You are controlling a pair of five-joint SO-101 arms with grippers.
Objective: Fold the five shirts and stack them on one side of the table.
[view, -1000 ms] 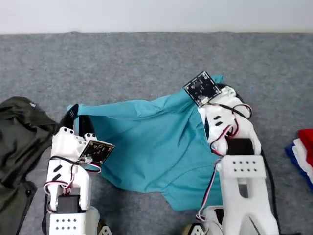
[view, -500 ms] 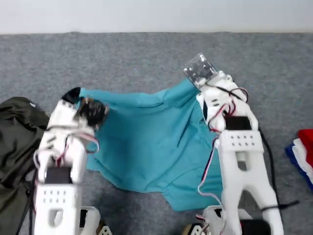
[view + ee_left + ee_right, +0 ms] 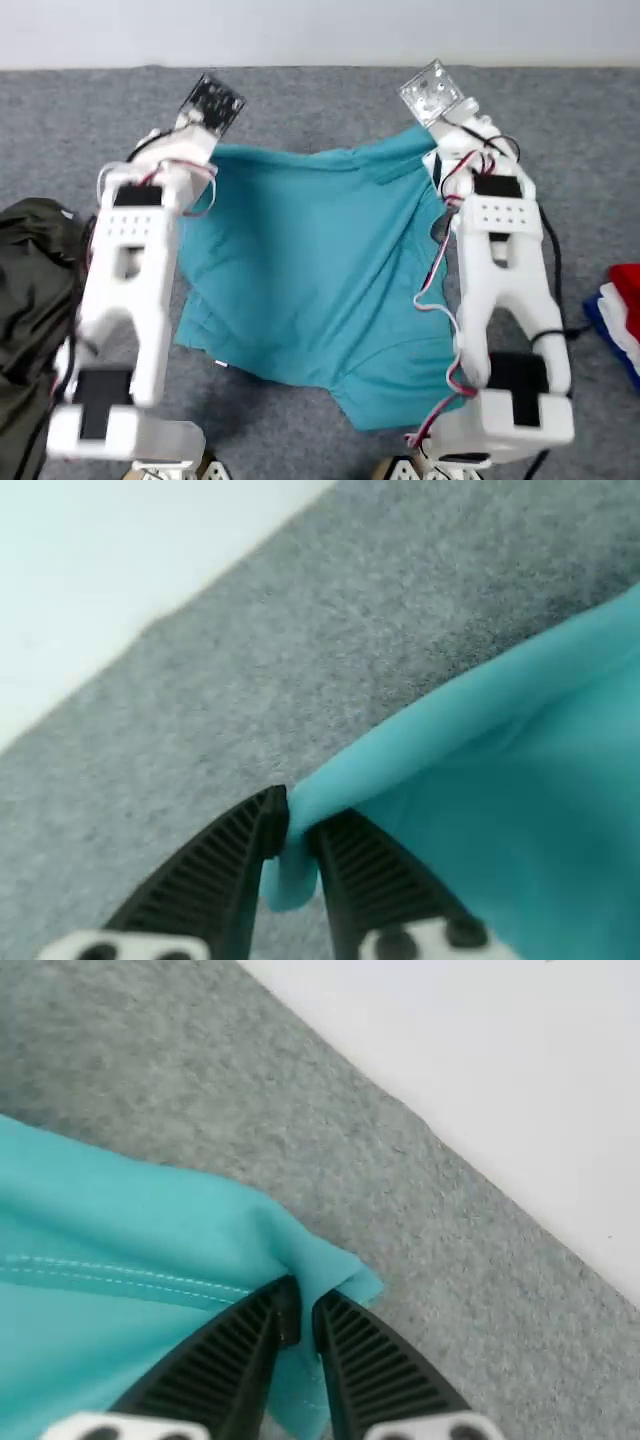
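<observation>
The left tool point(image 3: 293, 825) and the right tool point(image 3: 300, 1310) are each clamped shut on a far corner of a teal shirt point(image 3: 310, 270). The shirt spans the gap between them and trails back from them across the grey desk point(image 3: 320, 110). This looks like the spreading step before folding. The next move probably calls for laying that edge flat and letting go without bunching it.
</observation>
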